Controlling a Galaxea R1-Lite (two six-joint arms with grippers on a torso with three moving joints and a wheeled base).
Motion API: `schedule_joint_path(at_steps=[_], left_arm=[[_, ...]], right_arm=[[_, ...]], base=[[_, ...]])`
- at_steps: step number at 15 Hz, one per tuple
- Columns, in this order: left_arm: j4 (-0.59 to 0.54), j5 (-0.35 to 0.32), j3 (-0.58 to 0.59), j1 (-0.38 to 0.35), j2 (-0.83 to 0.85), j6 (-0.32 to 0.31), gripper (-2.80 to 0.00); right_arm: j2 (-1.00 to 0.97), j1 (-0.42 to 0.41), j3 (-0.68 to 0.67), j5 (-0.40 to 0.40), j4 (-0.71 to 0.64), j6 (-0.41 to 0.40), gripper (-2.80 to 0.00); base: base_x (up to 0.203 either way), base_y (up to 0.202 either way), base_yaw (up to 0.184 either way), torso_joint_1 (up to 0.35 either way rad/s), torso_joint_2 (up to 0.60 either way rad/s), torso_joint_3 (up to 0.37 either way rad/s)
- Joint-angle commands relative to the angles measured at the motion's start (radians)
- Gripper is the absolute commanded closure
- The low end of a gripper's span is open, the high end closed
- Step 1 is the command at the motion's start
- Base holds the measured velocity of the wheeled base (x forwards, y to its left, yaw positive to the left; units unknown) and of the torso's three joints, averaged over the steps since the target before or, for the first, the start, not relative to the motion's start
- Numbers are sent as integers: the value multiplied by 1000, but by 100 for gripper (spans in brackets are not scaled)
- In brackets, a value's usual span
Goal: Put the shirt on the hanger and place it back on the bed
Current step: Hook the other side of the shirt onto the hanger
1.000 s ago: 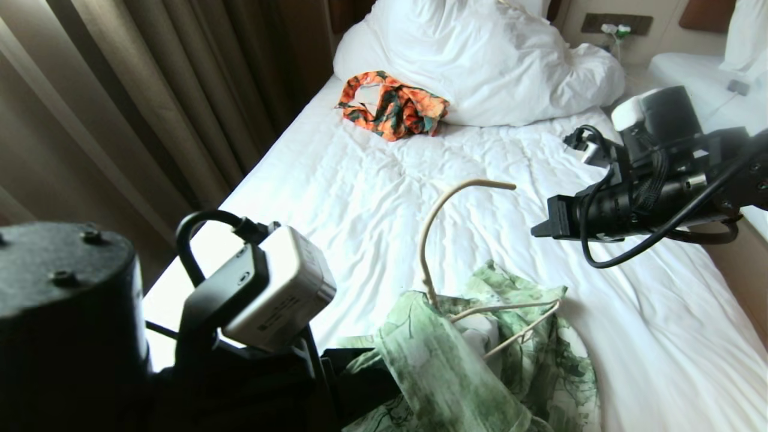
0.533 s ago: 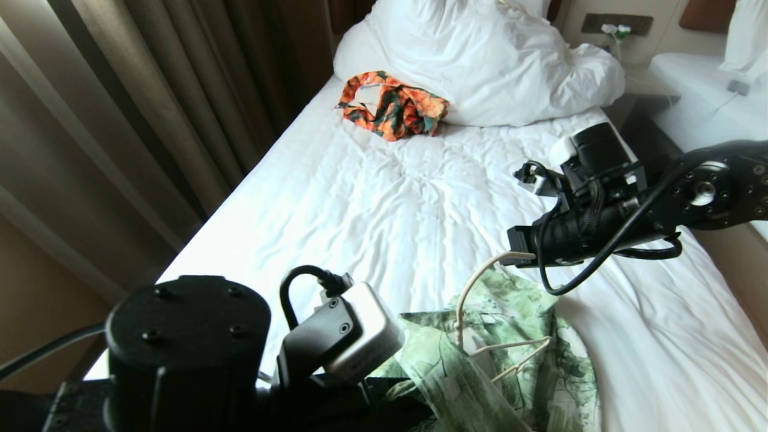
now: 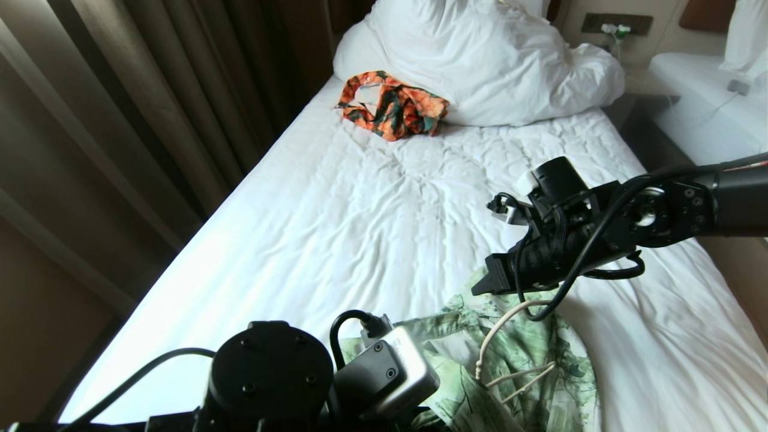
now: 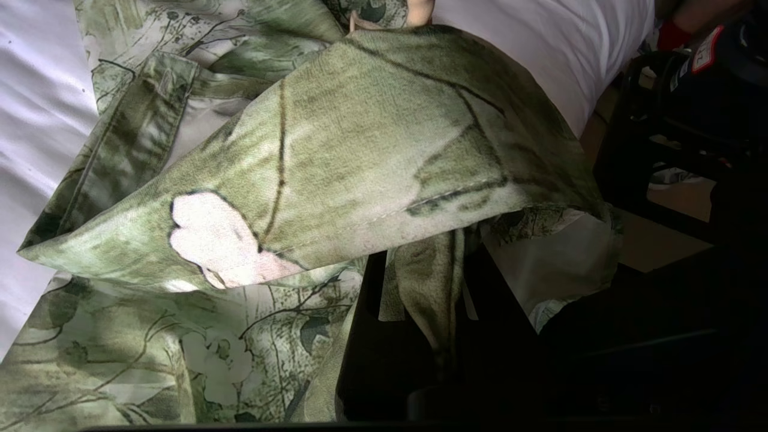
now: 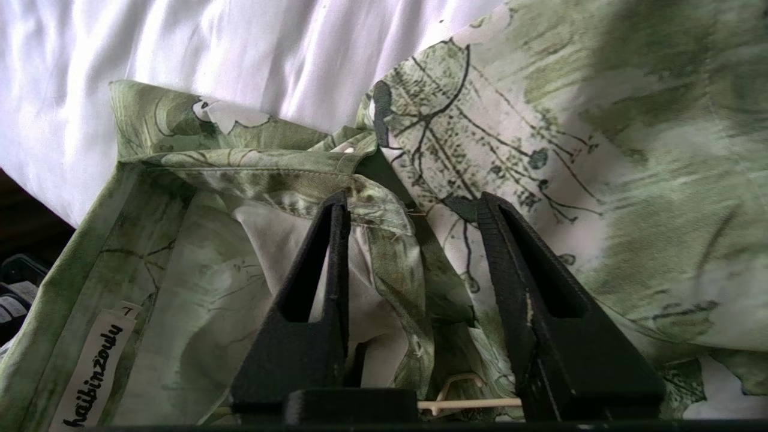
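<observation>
White sheet covers the bed [image 3: 372,240], wrinkled, with a pillow [image 3: 480,60] at the head and an orange garment [image 3: 393,111] against it, well apart from the work. We note the shirt [image 3: 528,354] lying crumpled at the near edge of the bed, partly draped off that edge in the left wrist view. The hanger [image 3: 498,354] lies on and in the shirt: hook exposed on top, lower wire among the folds.

Right claw [image 3: 486,283] hangs just above the shirt beside the hook; in the right wrist view its jaws stand apart, empty, straddling a fold of the collar, with a piece of hanger wire near the claw's base. Left claw [image 4: 414,336] sits low at the near edge, closed on a bunch of shirt cloth; fingers themselves lost in shadow.

Judgement: we are still fitting the shirt onto the hanger. Whether both shoulders sit properly on the hanger we cannot tell. Next move calls for the left claw to keep hold of the cloth and the right claw to lower and close on the shirt by the collar without snagging the hook.
</observation>
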State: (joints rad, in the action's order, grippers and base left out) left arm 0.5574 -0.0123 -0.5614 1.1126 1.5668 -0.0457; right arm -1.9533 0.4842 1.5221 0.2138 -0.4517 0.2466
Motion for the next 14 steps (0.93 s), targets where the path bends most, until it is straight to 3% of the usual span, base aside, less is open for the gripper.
schedule_joint_path(at_steps=[1, 5, 9, 14], left_arm=[[2, 0, 7, 1, 6, 1, 0], [4, 2, 10, 4, 2, 1, 0], [4, 2, 12, 4, 1, 1, 0], [21, 0, 11, 4, 10, 0, 0]], right_arm=[[-23, 30, 0, 4, -3, 2, -280], [-56, 80, -13, -4, -2, -8, -280], [-63, 82, -47, -4, 0, -127, -280], [-73, 93, -51, 6, 7, -198, -280]], base=[[0, 0, 0, 0, 0, 0], [0, 0, 0, 0, 0, 0], [0, 0, 0, 0, 0, 0], [0, 0, 0, 0, 0, 0]])
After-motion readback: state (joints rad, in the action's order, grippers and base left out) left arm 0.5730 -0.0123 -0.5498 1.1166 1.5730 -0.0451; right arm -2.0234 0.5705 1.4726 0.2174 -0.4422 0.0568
